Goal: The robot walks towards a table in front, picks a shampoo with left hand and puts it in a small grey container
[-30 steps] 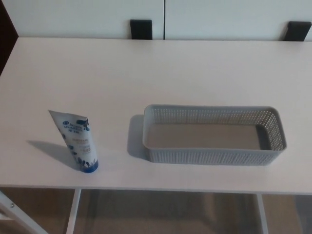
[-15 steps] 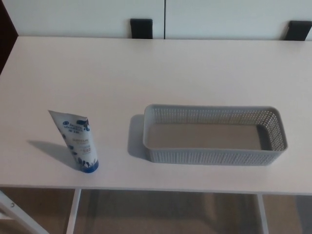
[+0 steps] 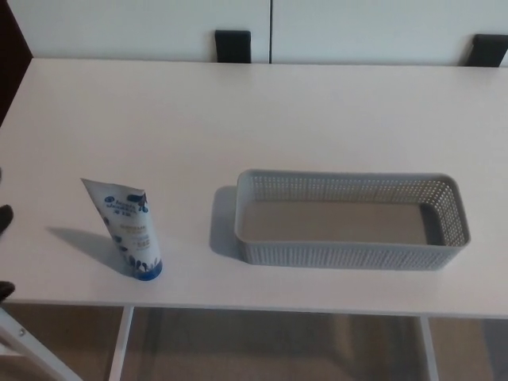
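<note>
Table (image 3: 254,119) stretches wide behind the basket, with open tabletop on every side; its front edge runs close below the basket's near wall. Grey basket (image 3: 341,254) lies lengthwise, open at the top. Left of the basket, well apart, the shampoo tube (image 3: 131,234) stands cap-down, leaning slightly. Farther left, the left hand (image 3: 3,218) shows only dark slivers at the frame edge; I cannot tell its grip.
</note>
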You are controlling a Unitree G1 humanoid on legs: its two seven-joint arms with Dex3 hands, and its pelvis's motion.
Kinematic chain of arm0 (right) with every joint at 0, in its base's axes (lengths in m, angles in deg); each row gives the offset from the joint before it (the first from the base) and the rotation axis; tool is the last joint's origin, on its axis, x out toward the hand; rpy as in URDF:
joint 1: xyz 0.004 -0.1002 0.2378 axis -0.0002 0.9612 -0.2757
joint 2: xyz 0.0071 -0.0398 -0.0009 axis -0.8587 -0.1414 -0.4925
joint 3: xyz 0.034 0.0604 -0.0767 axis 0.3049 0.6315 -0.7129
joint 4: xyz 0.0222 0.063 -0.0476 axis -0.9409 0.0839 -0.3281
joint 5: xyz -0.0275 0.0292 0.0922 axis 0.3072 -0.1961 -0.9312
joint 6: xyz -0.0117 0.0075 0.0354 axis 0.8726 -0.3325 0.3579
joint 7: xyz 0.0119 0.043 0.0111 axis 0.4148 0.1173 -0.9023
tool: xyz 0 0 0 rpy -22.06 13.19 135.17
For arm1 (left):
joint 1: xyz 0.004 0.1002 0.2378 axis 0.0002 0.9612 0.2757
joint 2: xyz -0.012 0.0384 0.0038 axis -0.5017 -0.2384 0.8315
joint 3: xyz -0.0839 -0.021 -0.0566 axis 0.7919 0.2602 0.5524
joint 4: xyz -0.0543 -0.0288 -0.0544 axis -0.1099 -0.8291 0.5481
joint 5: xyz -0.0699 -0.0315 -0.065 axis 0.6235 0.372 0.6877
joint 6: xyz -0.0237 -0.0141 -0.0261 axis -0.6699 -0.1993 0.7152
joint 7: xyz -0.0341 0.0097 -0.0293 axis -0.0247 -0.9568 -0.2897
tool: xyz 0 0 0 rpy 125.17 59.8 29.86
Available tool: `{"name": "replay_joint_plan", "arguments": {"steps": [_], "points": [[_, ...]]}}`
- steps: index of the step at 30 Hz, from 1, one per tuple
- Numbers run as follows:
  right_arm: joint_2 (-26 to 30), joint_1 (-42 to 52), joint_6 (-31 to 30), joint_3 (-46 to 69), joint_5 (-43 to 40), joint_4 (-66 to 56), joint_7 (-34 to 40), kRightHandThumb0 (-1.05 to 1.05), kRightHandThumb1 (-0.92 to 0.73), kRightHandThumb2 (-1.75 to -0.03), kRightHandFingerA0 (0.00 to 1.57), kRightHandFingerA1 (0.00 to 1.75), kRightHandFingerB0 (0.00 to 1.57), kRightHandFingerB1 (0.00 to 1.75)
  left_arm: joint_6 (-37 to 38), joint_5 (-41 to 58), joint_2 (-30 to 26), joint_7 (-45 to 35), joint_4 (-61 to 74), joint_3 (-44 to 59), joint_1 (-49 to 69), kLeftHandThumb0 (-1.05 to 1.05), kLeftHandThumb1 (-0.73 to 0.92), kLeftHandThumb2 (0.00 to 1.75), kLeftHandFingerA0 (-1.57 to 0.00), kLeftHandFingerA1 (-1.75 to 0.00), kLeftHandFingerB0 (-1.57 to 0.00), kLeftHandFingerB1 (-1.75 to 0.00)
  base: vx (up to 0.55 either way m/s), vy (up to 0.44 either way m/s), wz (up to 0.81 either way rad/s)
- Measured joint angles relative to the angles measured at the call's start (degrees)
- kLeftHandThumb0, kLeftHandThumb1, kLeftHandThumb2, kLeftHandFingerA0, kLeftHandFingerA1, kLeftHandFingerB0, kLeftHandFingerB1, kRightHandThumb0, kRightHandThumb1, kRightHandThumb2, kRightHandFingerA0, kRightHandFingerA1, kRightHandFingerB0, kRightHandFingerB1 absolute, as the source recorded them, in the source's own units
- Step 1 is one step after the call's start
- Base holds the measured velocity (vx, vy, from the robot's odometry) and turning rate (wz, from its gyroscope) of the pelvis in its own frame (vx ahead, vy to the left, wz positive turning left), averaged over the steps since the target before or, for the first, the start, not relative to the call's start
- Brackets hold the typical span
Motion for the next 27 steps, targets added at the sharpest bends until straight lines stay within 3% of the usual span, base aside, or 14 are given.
{"name": "replay_joint_plan", "arguments": {"steps": [15, 27], "points": [[0.0, 0.0, 0.0, -0.1, 0.0, -0.2, -0.3, -0.38, -0.68, -0.61, 0.65, 0.5, 0.5, 0.38, 2.2, -7.9, 2.4, 4.6, -2.4, -3.5, -2.1, -0.52, 0.35, 0.69, 0.0, -0.18, 0.0, -0.07, 0.0, 0.0, 0.0], [0.0, -0.1, 0.0, -0.9, 0.1, -0.4, -0.2, -0.38, -0.7, -0.62, 0.64, 0.49, 0.52, 0.39, 4.1, -11.9, 5.1, 7.1, -7.2, -4.7, -4.0, -0.52, 0.35, 0.69, 0.0, -0.17, 0.0, -0.07, 0.0, 0.0, 0.0]]}}
